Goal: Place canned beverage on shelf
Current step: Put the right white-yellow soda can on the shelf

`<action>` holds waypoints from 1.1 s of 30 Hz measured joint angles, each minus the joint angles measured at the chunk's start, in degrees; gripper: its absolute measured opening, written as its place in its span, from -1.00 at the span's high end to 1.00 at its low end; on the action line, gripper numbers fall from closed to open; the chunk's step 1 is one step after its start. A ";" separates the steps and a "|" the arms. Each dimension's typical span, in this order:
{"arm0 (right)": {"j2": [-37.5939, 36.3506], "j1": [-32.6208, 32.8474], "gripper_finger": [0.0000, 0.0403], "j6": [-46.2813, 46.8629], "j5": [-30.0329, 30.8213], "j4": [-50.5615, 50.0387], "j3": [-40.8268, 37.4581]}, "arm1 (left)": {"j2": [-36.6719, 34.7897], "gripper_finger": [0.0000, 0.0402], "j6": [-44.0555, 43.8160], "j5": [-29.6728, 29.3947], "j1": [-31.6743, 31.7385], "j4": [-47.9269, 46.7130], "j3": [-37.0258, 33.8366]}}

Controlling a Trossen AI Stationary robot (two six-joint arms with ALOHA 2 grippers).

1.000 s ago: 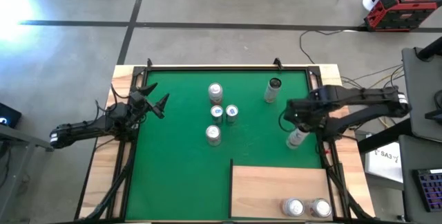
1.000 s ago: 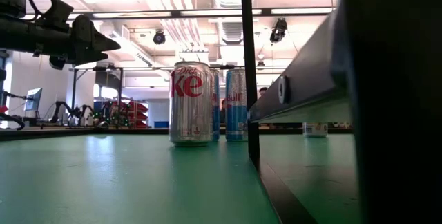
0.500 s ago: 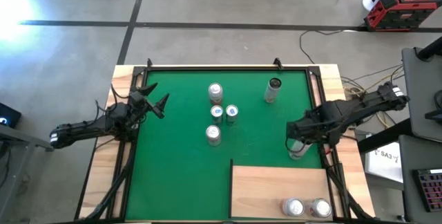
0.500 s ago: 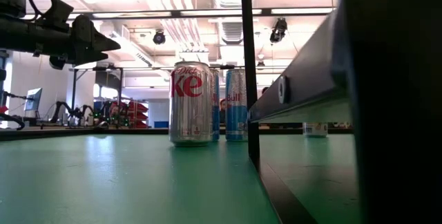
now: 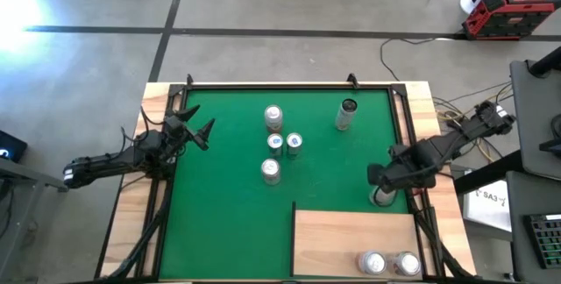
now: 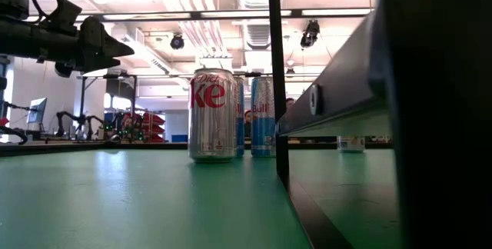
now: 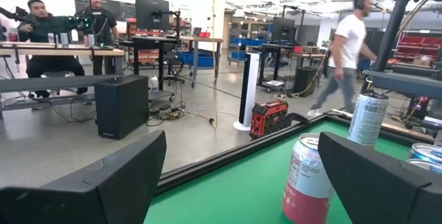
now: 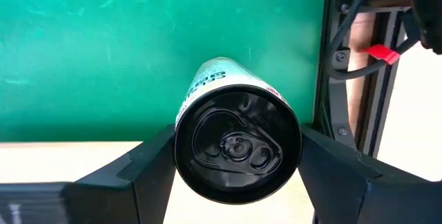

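Observation:
My right gripper (image 5: 384, 186) points down and is shut on a silver canned beverage (image 8: 238, 141) over the green mat's (image 5: 228, 214) right side, just beyond the far edge of the shelf (image 5: 351, 231), a pale wood panel at the near right. Two cans (image 5: 389, 263) stand on their bases on the shelf. Several more cans (image 5: 275, 143) stand on the mat's middle, and a dark-topped can (image 5: 346, 114) stands farther back. My left gripper (image 5: 202, 131) waits open and level at the mat's left edge, touching nothing. My right gripper pinches the can's side wall just under its top rim (image 8: 182, 144) between its two fingers (image 8: 138, 175), one on each opposite side. The fingers come from above, pointing down. The can hangs upright below them, its tab end up, over the mat.
Black rails (image 5: 412, 144) and wooden rim strips run around the mat. Cables (image 8: 359, 37) lie along the right rail close to the held can. Bare green mat spreads at the near left (image 5: 219, 240). People are in the room beyond the table (image 7: 349, 51).
My right gripper has swung toward the table's near edge and the shelf, rolling its wrist somewhat, and carried the can along upright. Its fingers have kept their gap. The other cans stand where they were.

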 joint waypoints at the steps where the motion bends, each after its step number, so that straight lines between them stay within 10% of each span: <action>1: 0.00 0.52 -0.26 0.10 0.07 -0.18 0.00 | 0.00 -0.81 0.00 0.00 0.00 0.00 0.00; 33: 2.47 14.20 -0.26 -5.47 -1.18 -5.44 15.24 | 0.00 -0.81 0.00 -0.01 -0.01 0.00 0.00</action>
